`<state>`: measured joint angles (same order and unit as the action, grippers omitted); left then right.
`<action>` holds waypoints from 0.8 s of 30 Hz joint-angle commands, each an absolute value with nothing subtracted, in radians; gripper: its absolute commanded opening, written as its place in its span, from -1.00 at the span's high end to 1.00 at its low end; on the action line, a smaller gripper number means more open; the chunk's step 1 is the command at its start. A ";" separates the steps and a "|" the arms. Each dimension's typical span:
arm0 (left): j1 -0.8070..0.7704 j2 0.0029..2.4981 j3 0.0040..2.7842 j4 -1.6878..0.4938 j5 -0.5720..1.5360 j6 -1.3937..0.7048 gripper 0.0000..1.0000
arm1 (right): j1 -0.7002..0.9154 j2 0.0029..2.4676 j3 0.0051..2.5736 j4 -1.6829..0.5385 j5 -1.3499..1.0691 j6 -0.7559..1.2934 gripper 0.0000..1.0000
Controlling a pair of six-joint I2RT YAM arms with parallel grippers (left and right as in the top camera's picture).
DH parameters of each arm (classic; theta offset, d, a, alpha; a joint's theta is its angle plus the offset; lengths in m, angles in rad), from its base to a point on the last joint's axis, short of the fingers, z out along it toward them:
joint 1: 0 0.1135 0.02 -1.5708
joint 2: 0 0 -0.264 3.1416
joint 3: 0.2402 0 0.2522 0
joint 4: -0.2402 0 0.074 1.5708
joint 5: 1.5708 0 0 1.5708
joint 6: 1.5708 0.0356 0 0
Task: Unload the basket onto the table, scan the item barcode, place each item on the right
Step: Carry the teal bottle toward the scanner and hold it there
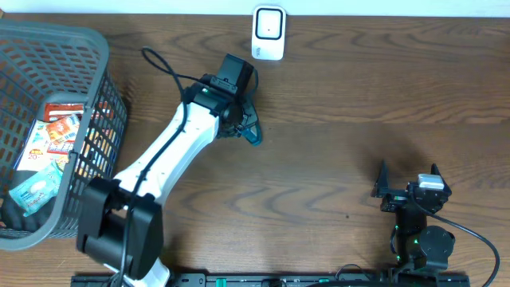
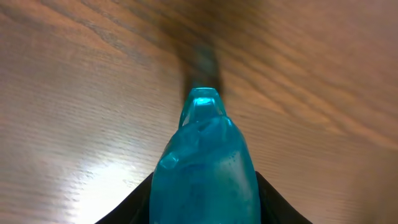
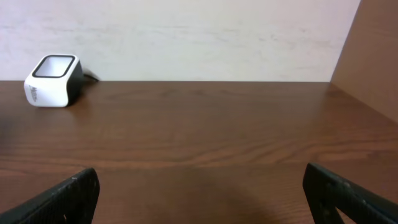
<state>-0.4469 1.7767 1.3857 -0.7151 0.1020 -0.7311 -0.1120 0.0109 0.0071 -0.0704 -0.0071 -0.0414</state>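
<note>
A grey wire basket is seen far to the left of the white scanner, with several packets lying in it. Just below and slightly left of the scanner, the left gripper is closed around a teal item, which is held clear above the wooden table. In the left wrist view the item is clasped at its broad lower body by a dark finger on each side, and its narrower, capped end points away from the wrist. No barcode can be made out on the faces shown.

The item's surface is smooth, glossy and translucent, so it is judged to be slippery and probably light. Whether its shell is rigid or yielding cannot be told, so a firm but unforced hold is advised. The wide body is judged the best place to be gripped, with the tapered end and the printed face left uncovered for the scanner window.

Well below and to the right of the scanner, the right gripper is parked with its jaws spread fully apart and nothing between them.
</note>
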 commanded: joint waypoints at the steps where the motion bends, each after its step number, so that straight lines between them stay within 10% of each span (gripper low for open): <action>1: -0.445 1.781 1.395 -0.720 0.085 -0.619 0.56 | -0.116 0.007 0.006 -0.075 -0.006 -0.054 -0.99; 24: -0.445 1.794 1.395 -0.758 0.085 -0.056 0.56 | -0.116 0.007 0.006 -0.074 -0.006 -0.054 -0.98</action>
<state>-0.4469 1.7912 1.3865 -0.7483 0.1024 -0.1127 -0.1120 0.0109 0.0071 -0.0704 -0.0071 -0.0414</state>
